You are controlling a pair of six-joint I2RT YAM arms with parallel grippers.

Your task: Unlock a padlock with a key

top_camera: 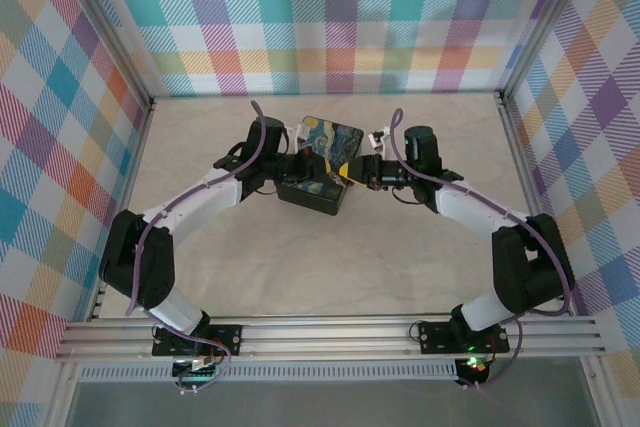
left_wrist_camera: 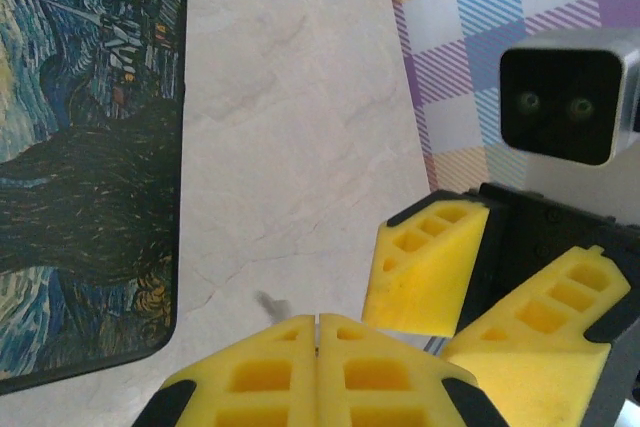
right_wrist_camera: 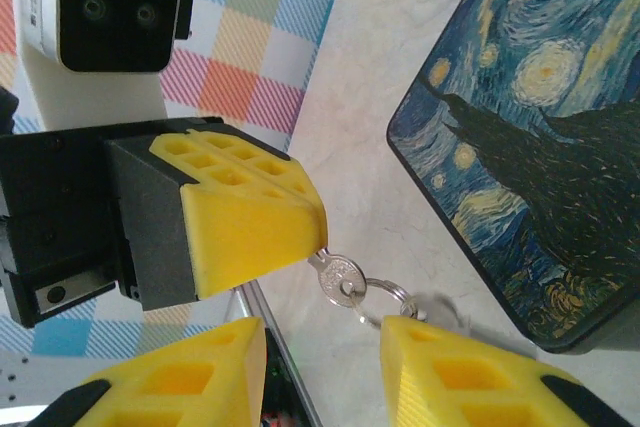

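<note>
Handover, by the look of it, out over the middle of the table (left_wrist_camera: 300,127). Left gripper (left_wrist_camera: 317,347) clamped tight, yellow fingers pressed flat together, pinching the key (right_wrist_camera: 340,279) with the blade end buried in the grip. Round silver head and key ring (right_wrist_camera: 388,297) poking out past the fingertip. Right gripper (right_wrist_camera: 325,352) nosed in close, almost tip to tip with the left, jaws partly apart and gripping nothing as far as can be seen, one finger either side of the ring. Key up in the air between the two tools, above the lid of the painted box (right_wrist_camera: 530,177), near its right edge. Seen from above, both arms bent inward and meeting at the box's near corner. Reads as a regrasp: passing the key across so the blade comes free for the padlock, with the unlocking itself not yet begun. Next up, probably a small creep forward on the right side to centre the flat head between the pads, then a firm squeeze, and only then a release on the left. Worth watching: catching just the loose ring instead of the head, and ending up with a key swinging uselessly.
</note>
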